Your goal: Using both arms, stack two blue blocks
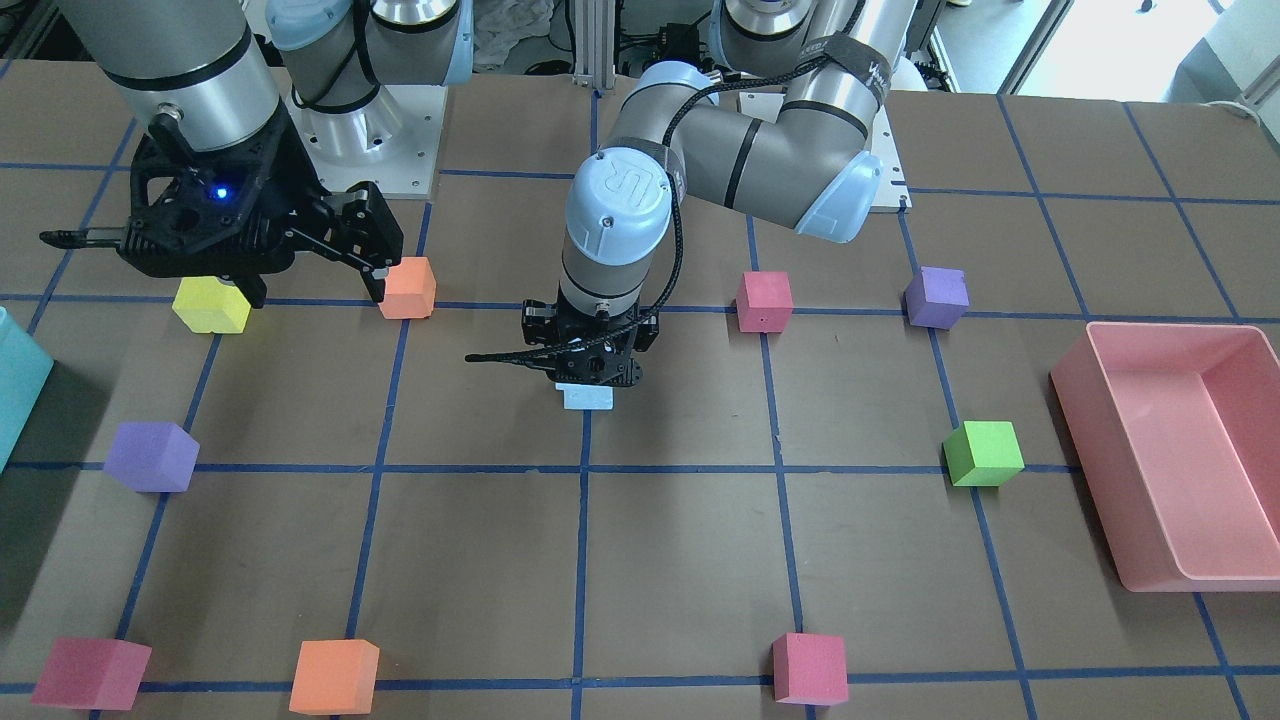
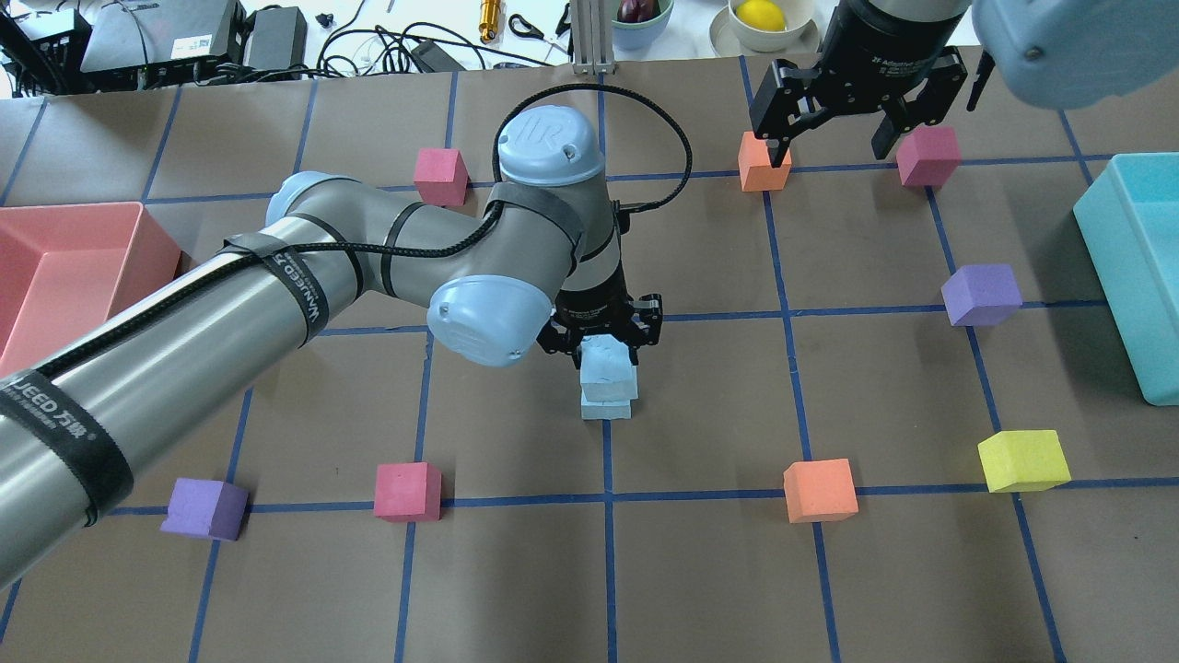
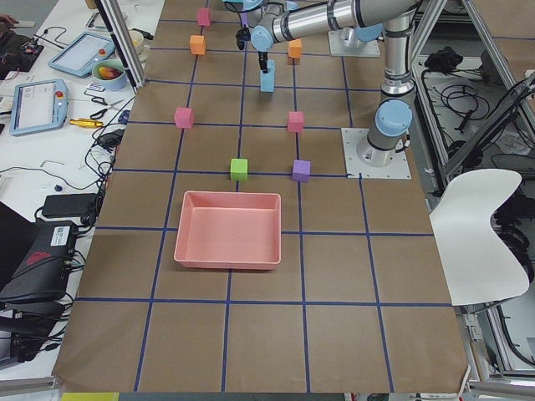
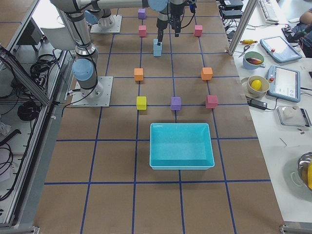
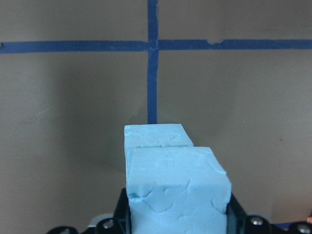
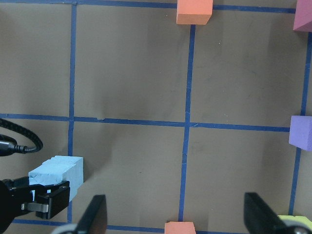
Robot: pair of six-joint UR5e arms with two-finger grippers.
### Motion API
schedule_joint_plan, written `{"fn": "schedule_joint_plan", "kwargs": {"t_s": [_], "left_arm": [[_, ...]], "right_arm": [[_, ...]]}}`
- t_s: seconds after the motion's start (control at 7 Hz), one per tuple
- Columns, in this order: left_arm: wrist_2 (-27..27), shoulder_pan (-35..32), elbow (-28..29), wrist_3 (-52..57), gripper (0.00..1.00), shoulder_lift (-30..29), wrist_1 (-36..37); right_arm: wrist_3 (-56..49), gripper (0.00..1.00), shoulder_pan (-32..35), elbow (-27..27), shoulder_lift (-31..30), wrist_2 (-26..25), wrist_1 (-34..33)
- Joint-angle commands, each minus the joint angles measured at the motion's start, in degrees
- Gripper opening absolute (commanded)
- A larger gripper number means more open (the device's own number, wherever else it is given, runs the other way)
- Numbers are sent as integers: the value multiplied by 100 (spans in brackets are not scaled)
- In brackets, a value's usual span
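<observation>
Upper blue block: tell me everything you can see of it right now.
The upper blue block is a pale sky-blue foam cube with rough, dented faces. The left gripper pinches it by two opposite sides. It is upright over the lower blue block, slightly offset and twisted; contact between them is unclear.

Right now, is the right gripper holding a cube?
No, the right wrist view shows the right gripper with its fingers spread wide and nothing clamped between them.
</observation>
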Motion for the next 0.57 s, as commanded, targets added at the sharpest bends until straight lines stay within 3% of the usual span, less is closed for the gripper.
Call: {"fn": "schedule_joint_plan", "kwargs": {"t_s": [0.0, 0.43], "left_arm": [[45, -4, -7, -5, 89, -15, -1], [45, 119, 377, -14, 100, 370, -88]], "right_arm": [[0, 100, 4, 9, 7, 6, -4], [0, 100, 4, 0, 7, 6, -4]]}}
